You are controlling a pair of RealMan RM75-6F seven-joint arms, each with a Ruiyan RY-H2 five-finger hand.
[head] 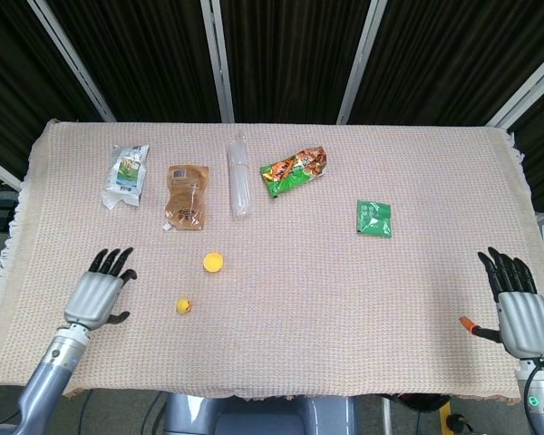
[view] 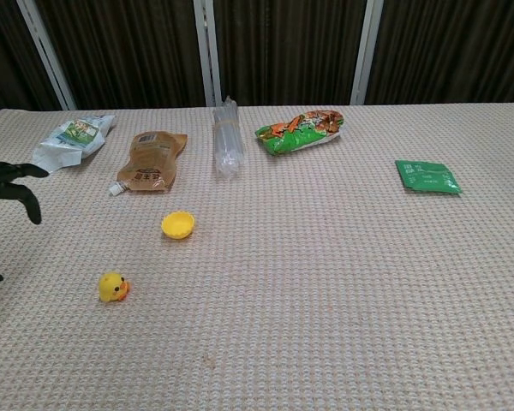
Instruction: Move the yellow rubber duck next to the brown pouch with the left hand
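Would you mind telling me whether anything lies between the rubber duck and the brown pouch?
Yes: a small yellow cup sits on the cloth between the yellow rubber duck and the brown pouch, slightly right of the straight path. Nothing separates the left hand from the duck.

From my feed, the duck sits near the table's front edge, just right of my left hand. The little cup is behind it, the pouch further back still. A clear plastic sleeve lies right of the pouch, a packet left. My right hand is way off right.
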